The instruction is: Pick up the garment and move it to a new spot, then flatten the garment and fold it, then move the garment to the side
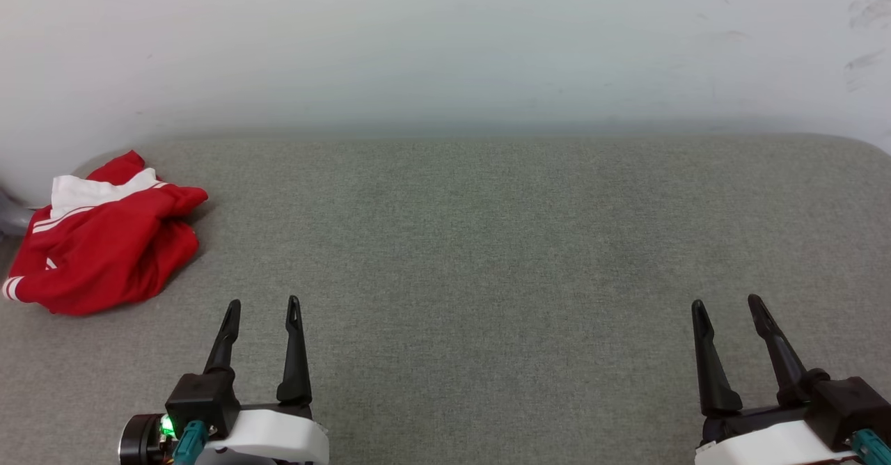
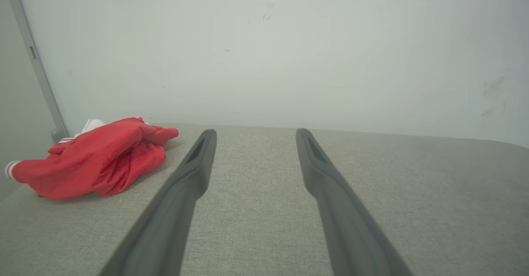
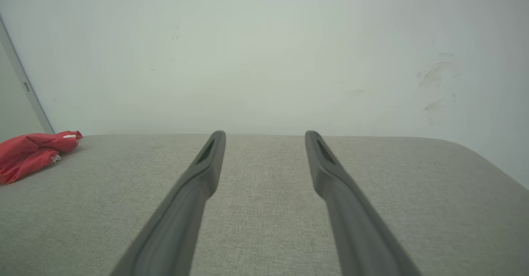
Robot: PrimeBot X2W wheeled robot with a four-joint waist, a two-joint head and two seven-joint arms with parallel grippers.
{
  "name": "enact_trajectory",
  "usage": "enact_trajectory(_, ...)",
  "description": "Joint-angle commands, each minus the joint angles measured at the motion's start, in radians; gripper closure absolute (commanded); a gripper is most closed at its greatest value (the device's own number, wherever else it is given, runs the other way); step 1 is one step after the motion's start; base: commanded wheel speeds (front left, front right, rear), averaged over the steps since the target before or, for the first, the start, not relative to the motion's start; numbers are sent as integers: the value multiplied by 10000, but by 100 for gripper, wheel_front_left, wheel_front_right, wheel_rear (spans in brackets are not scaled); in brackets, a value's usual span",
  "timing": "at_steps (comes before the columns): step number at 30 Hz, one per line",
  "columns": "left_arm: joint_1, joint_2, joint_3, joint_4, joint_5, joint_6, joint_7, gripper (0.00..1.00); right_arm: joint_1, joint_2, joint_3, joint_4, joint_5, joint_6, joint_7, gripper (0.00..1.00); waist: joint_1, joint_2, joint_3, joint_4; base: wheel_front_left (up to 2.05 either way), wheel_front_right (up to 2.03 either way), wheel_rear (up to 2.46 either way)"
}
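The red jersey (image 1: 104, 242) lay crumpled in a heap at the far left of the grey fabric surface (image 1: 487, 277), close to the pale wall (image 1: 445, 47), with a white sleeve and striped trim showing on top. The left gripper (image 1: 263, 303) was at the near edge with its two dark fingers spread wide and nothing between them. The jersey lay ahead of it and off to its left, near but clearly apart. In the left wrist view the heap (image 2: 99, 164) sat just left of the left finger. The right gripper (image 1: 727, 303), equally wide and empty, was well apart from the jersey, across the surface to the right.
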Motion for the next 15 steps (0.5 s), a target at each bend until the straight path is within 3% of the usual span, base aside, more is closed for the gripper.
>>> enact_trajectory(1, 26, -16, 16, 16, -49, -36, -28, 0, 106, -12, 0, 14, -1, -3, -25, 0, 0, -1, -2, 5, 0, 0, 0)
enact_trajectory(15, 20, -18, 19, 178, -412, -99, -28, 0, 100, -12, 30, 154, 258, -3, -25, 0, 0, -1, -5, 9, 0, 0, 0)
